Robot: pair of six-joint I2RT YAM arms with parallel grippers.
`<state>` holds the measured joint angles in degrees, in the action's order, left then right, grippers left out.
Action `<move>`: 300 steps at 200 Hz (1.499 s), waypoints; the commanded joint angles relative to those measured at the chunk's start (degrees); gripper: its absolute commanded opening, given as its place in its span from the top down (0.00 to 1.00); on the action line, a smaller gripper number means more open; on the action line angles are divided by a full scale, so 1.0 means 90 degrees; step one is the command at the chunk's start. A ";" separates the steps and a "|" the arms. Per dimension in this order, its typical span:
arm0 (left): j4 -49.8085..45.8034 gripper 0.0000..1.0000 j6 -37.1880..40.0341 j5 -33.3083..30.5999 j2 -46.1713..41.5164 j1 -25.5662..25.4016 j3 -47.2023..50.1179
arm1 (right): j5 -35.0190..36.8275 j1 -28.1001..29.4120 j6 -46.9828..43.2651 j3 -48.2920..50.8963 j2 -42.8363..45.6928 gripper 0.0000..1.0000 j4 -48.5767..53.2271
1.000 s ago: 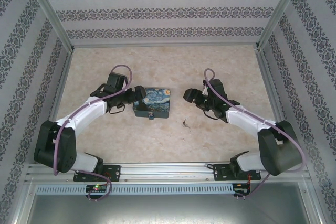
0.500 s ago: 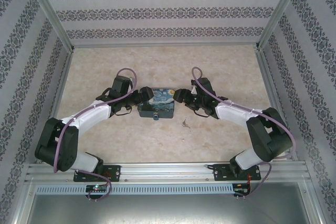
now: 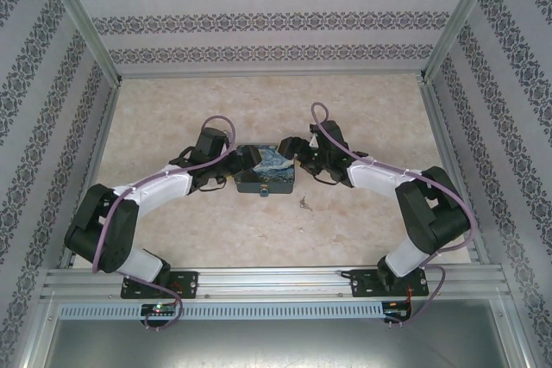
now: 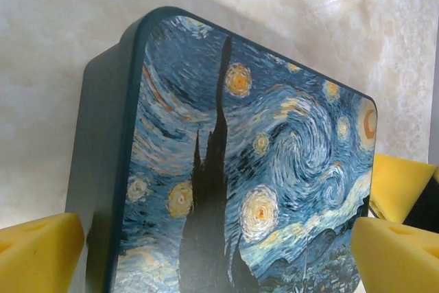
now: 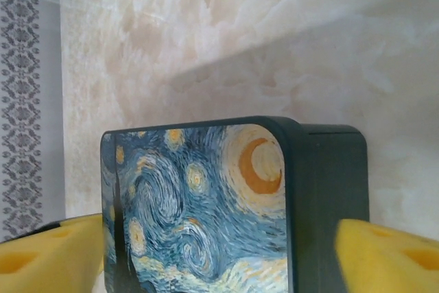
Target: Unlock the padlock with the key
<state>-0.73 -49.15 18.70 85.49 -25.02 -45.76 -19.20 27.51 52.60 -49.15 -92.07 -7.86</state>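
At the middle of the marbled, cream-coloured desk (image 3: 172,118) a rectangular tin (image 3: 274,180) with rounded corners is seen. Its lid is printed with swirling blue and yellow starry-night brushwork, and its smooth walls are plain dark teal. Against the tin's front wall, the side toward the arm bases, the tiny blue padlock (image 3: 265,193) is hung; whether its shackle is closed cannot be told. The key (image 3: 304,202), a slim dark sliver of metal, lies flat on the desk near the tin's front right corner, apart from it.

The tin is approached from both ends. The left fingers (image 4: 38,252), tipped with blocky yellow foam pads, are spread wide at the tin's left end, released and clasping nothing. The right fingers (image 5: 387,259), padded alike, are parted a little less widely at the tin's right end, released too. Whether any pad touches the tin's wall cannot be told.
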 commanded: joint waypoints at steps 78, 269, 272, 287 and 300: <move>-0.0527 0.00 0.0357 -0.0550 -0.0706 -0.0065 -0.0658 | 0.4112 -0.0325 -0.2557 -0.1397 0.0798 0.02 0.3772; -0.1487 0.01 0.1126 -0.0935 -0.1234 -0.0033 -0.1231 | 0.1427 0.0684 -0.2524 0.0962 0.1256 0.35 0.2879; -0.1484 0.00 0.1116 -0.0934 -0.1229 -0.0039 -0.1225 | 0.1437 0.0713 -0.2536 0.0952 0.1242 0.35 0.2891; -0.1463 0.00 0.1093 -0.0926 -0.1213 -0.0032 -0.1194 | 0.1524 0.0850 -0.2572 0.0851 0.1122 0.37 0.2938; -0.1435 0.00 0.1067 -0.0924 -0.1201 -0.0023 -0.1163 | 0.1611 0.0969 -0.2606 0.0728 0.0978 0.40 0.2998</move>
<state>-12.62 -40.49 11.46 75.46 -25.12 -57.43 -6.66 34.46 29.98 -40.75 -80.97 18.61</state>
